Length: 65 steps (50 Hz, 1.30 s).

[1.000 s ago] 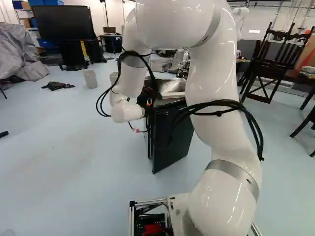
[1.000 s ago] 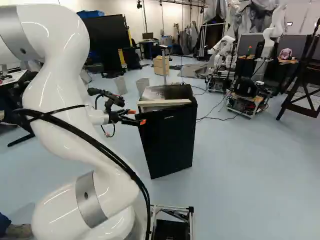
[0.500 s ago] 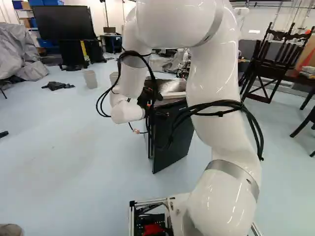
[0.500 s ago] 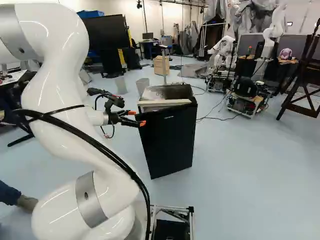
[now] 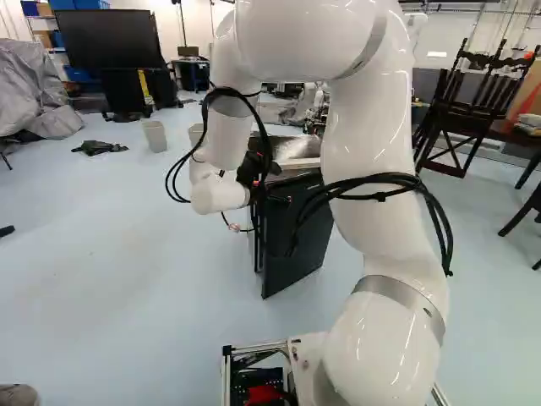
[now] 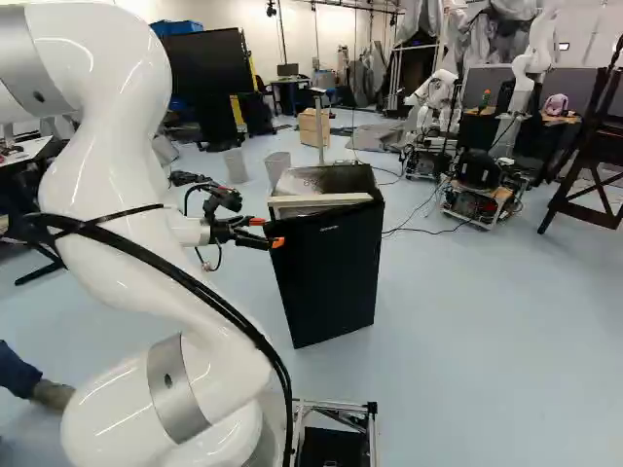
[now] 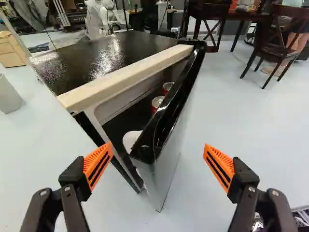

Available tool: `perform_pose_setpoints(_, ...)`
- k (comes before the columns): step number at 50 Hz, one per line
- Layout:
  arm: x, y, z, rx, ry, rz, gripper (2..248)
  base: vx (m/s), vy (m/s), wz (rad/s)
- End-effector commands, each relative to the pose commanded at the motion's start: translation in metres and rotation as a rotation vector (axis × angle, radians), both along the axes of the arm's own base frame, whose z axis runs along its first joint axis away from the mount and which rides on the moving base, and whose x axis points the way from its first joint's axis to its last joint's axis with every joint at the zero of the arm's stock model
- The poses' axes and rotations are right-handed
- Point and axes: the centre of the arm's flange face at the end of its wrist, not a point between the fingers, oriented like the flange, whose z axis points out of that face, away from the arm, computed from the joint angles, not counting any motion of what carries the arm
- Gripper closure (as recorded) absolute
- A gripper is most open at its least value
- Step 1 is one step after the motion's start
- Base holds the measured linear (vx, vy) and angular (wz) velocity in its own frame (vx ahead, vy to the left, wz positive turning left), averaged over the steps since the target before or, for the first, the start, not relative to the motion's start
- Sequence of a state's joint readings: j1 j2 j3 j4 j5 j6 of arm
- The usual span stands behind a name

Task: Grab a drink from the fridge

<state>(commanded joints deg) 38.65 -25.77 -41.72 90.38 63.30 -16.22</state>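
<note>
Arm (image 6: 107,175) at about the same height, glossy black fridge (image 6: 331,268) ajar, red silver-topped cans (image 7: 157,102) inside

Red cans (image 7: 157,102) inside fridge (image 7: 104,58), partly hidden by its door (image 7: 171,140); white item (image 7: 130,139) inside fridge, partly covered, kind unclear; bin (image 7: 7,96) apart from fridge, cut off by wrist view's edge.

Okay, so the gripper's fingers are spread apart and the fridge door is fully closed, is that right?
Not quite: the fridge door is ajar, not closed. The wrist view shows two red cans through the gap behind it. The gripper does have its fingers spread apart.
</note>
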Motion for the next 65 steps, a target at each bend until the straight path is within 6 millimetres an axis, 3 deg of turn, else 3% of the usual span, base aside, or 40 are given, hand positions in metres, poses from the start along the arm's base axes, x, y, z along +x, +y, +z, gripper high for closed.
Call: perform_pose_setpoints(65, -0.025, -0.015, 0.001, -0.033, 0.008, -0.050, 3, 0.000, 0.000, 0.000)
